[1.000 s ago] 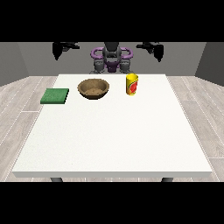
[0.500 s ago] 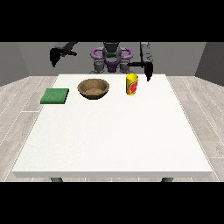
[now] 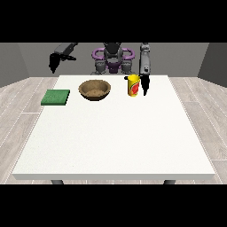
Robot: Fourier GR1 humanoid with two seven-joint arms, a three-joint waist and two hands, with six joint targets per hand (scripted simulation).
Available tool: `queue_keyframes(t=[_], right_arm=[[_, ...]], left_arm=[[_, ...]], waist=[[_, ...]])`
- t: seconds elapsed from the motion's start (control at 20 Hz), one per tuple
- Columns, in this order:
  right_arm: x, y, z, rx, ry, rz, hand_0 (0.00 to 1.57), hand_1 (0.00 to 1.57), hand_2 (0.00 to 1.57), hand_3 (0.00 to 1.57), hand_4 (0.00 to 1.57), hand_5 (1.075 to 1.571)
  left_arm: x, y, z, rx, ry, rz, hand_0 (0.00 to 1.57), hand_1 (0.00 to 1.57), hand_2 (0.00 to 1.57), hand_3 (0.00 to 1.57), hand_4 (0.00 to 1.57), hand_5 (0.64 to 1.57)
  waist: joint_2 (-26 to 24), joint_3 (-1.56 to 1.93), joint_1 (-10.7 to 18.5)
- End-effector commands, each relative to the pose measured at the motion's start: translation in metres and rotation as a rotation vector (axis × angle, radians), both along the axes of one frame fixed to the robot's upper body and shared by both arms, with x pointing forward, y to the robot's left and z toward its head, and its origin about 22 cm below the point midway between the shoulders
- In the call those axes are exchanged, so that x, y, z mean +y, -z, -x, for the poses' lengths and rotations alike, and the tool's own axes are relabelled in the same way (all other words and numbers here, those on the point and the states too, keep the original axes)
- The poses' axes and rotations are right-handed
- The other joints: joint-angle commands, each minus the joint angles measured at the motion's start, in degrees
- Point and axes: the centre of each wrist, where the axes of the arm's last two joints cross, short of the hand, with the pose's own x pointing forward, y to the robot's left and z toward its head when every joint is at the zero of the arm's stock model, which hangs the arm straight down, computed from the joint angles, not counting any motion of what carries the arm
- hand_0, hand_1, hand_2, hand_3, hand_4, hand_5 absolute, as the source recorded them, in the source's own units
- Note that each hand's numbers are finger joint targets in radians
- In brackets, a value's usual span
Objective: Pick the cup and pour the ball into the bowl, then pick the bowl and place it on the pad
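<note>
A yellow cup (image 3: 133, 85) with a red label stands upright near the table's far edge, right of centre. Whether a ball lies inside it is hidden. The hand at the view's right (image 3: 144, 84) hangs just right of the cup, fingers pointing down, close beside it and apparently not holding it. A brown wooden bowl (image 3: 94, 89) rests left of the cup. A green pad (image 3: 56, 97) lies flat near the table's left edge. The hand at the view's left (image 3: 53, 62) hovers raised beyond the table's far left corner, away from everything.
The white table (image 3: 115, 137) stretches wide towards the camera. The robot's torso (image 3: 112, 57) stands behind the far edge, between bowl and cup.
The hand at the view's right has come down from beside the shoulder to just right of the cup. The hand at the view's left has dropped a little and swung slightly outward.
</note>
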Motion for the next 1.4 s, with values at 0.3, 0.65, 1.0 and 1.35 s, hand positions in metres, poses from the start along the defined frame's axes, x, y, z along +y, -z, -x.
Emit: queue_keyframes(t=[0.3,0.65,1.0,1.35], right_arm=[[-0.008,0.017,-0.002,-0.013,-0.013,-0.015,0.00,0.00,0.00,0.00,0.00,1.571],[-0.024,-0.013,-0.017,-0.024,-0.015,0.003,0.00,0.00,0.00,0.00,0.00,1.570],[-0.052,0.003,-0.008,0.043,0.016,0.019,0.00,0.00,0.00,0.00,0.00,1.570],[-0.036,0.037,0.002,0.230,0.061,-0.006,0.00,0.00,0.00,0.00,0.00,1.569]], left_arm=[[-0.001,0.033,-0.005,-0.001,-0.017,-0.011,0.00,0.00,0.00,0.00,0.00,1.524],[-0.022,0.046,0.009,-0.017,-0.111,-0.292,1.29,1.29,1.57,1.57,1.40,1.268],[-0.029,0.048,0.019,0.051,-0.106,-0.342,1.33,1.33,1.57,1.57,1.50,1.245],[0.058,-0.029,-0.039,0.147,-0.177,-0.745,1.44,1.44,1.57,1.57,1.57,1.321]], waist=[[1.73,0.00,-0.42],[1.65,0.01,-2.55],[-2.17,0.07,-1.99],[-13.89,0.28,1.77]])
